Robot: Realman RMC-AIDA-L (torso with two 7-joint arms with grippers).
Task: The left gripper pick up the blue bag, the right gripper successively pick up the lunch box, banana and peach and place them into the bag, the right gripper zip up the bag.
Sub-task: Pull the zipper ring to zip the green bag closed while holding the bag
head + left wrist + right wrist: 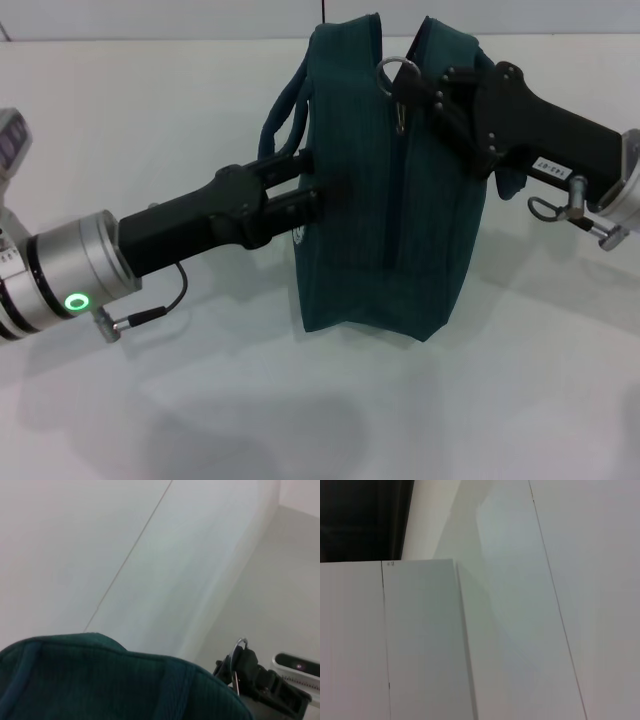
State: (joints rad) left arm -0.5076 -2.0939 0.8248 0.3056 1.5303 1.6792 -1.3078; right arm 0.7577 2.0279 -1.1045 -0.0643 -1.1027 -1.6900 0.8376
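Head view has basically everything: large dark teal-blue fabric bag (385,190) standing upright at centre on the plain white table (300,420), both arms on it. Black claw left gripper (312,192) on its silver cylindrical arm reaching in from 8 o'clock, nearly level, green ring light lit on the wrist cuff. Finger pairs pressed against the bag's 9 o'clock side wall right by the padded loop handle (283,105). Not yet clamped on the fabric or handle base there, fingers still part open.

Black claw right gripper (412,93) coming from 3 o'clock, angled slightly up toward the bag top at 12 o'clock, fingertips pinched together at the metal ring zip pull (396,68). Ring pokes up just above the fingers. Zip seam runs down the middle of the bag, top looks open from here.

Left wrist view adds a diff angle: teal bag top (115,680) filling the near edge w/ a handle strap across it, and farther off the right gripper (239,666) w/ the silver ring (240,645) sticking out of its tip. Own fingers not in that pic. Rest is white wall and table.

Right wrist view = nothing useful, just white wall panels (520,605) w/ seams and a dark strip in one corner. No bag, no fingers.

Lunch box, banana, peach: not visible in any view, can't tell where they are.
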